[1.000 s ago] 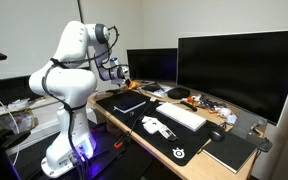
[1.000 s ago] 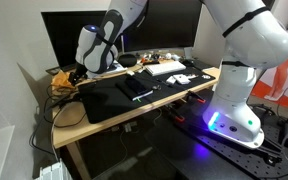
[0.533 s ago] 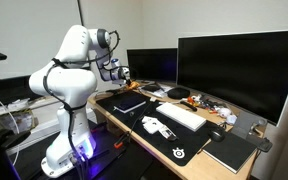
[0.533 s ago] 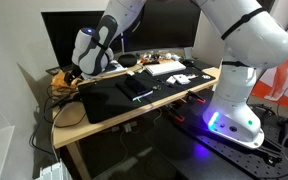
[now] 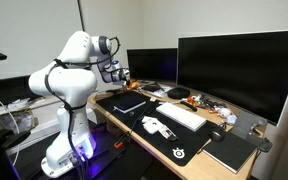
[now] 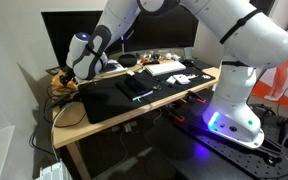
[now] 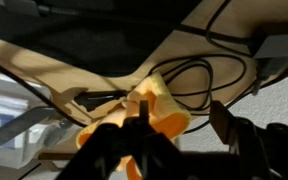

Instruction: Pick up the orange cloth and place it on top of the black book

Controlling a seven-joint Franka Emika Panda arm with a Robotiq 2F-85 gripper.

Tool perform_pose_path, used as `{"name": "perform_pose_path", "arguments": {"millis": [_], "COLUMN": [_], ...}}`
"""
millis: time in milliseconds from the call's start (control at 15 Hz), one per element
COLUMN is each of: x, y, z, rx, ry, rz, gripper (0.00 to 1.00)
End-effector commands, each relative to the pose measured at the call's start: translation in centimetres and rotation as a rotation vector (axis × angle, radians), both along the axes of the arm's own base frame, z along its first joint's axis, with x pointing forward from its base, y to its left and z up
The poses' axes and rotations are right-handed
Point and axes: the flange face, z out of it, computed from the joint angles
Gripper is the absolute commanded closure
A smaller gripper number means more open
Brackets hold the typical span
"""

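The arm has dipped lower since the earlier frame. In an exterior view the gripper (image 5: 120,73) sits left of centre, with the book (image 5: 129,102) below it. In an exterior view the cloth (image 6: 61,80) lies at centre left, by the gripper (image 6: 72,73). In the wrist view the jaws stand apart, straddling the cloth (image 7: 164,108) at lower centre.

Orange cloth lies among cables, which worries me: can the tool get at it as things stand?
Probably yes. In the wrist view the tool hangs right over the orange cloth, jaws apart, nothing lying on top; the black cable loops beside it, so it might snag.
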Motion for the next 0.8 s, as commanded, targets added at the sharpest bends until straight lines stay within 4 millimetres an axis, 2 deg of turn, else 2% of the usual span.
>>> {"name": "perform_pose_path", "arguments": {"millis": [0,200,333,733], "x": [1.1,1.2,1.0,0.0], "y": [0.9,0.8,0.6,0.3], "z": [0.2,0.5,0.8,2.2], "rx": [0.006,0.01,0.011,0.008], "ry": [-0.015,-0.03,-0.037,-0.051], "rz": [-0.024,-0.026,-0.025,-0.007], "gripper": [0.65,0.88,1.0,1.0]}}
